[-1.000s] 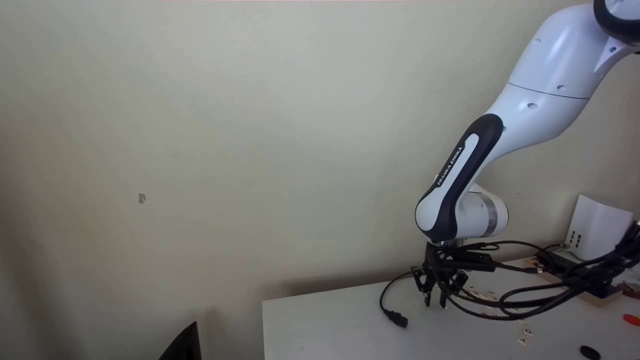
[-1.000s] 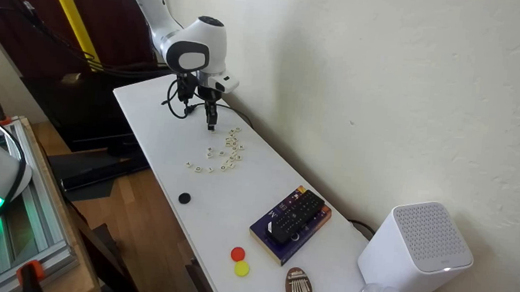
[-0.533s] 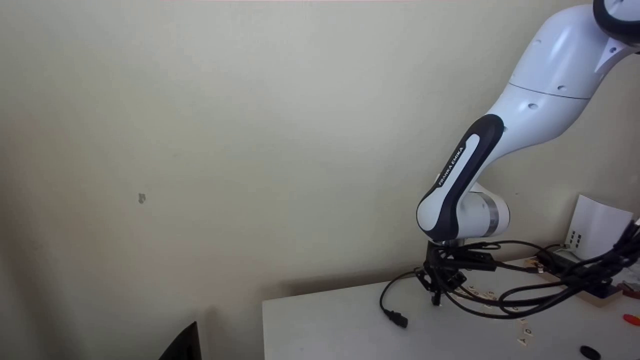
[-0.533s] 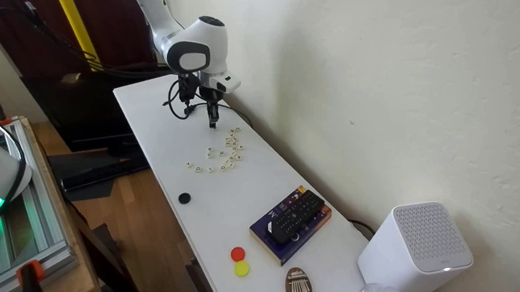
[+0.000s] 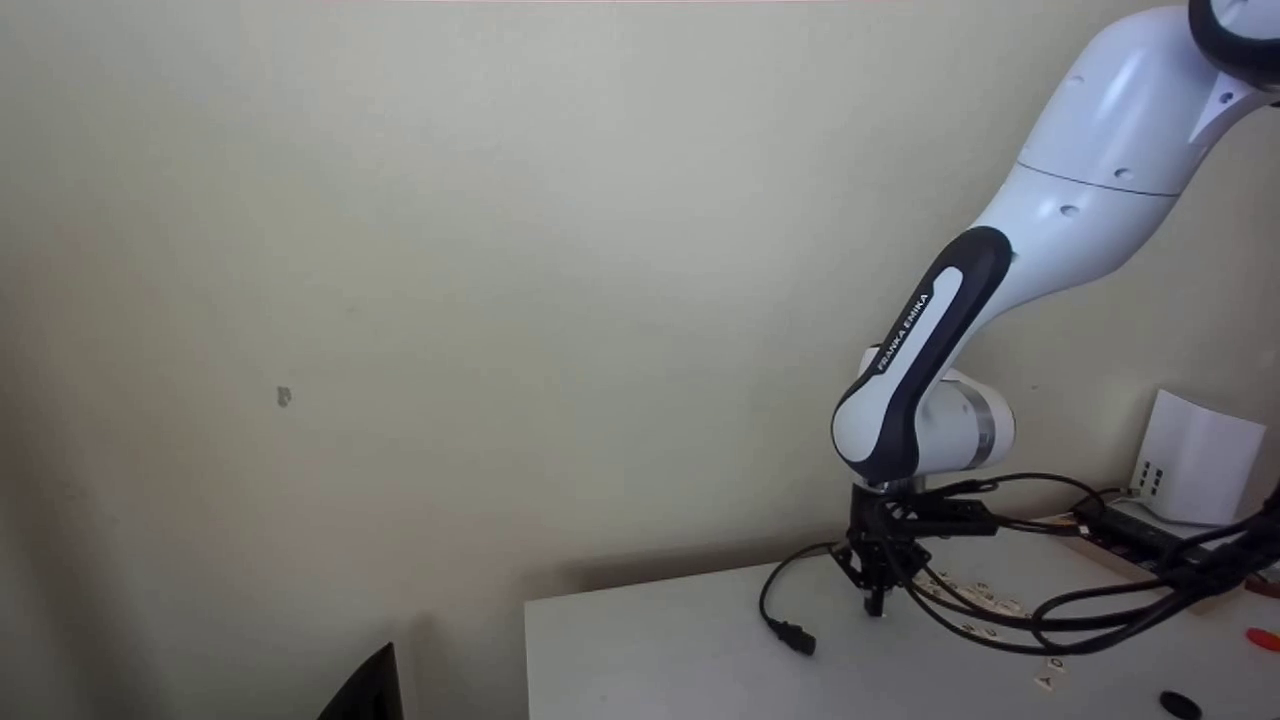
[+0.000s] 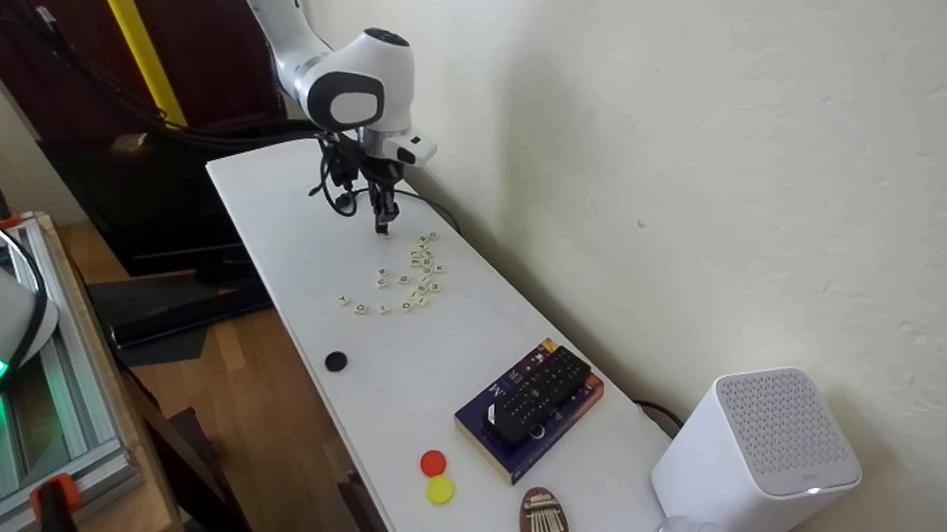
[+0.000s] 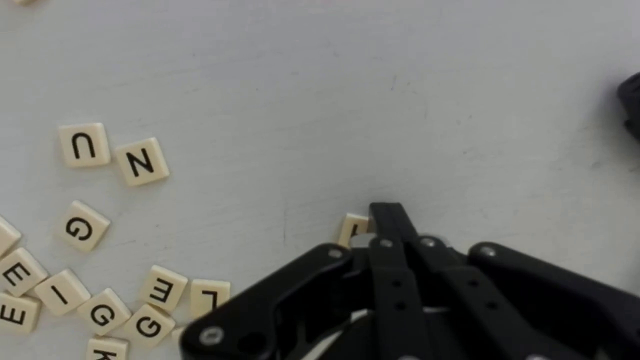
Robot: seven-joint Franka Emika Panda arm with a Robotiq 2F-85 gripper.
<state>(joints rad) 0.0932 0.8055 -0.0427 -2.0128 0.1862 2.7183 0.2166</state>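
Claw [image 7: 390,215] is clenched, fingertips together, nothing visible between them. Nearest thing: a letter tile [image 7: 354,229] on the white table [image 6: 392,413], just beside my tips and half covered by them in the wrist view, so I can't tell if we touch. Main worry: pressing down here could pin it or flick it sideways; it looks small and thin and I see only part of it. With fingers together, contact can only push, not hold.

A shove toward the N tile [image 7: 142,162] and U tile [image 7: 84,145] might jumble that pair. Cluster around the L tile [image 7: 210,298] is packed tight; one bump likely moves several.

Away from the tiles, a black plug [image 5: 793,637] lies near me in an exterior view; hooking it would drag its cord [image 5: 763,595]. My own cables [image 5: 1235,555] loop low, so a wrist turn could sweep them through the tiles.

Black disc [image 6: 336,361], then book [image 6: 506,380] with remote [image 6: 539,396] on top: well apart, low risk unless I overshoot.
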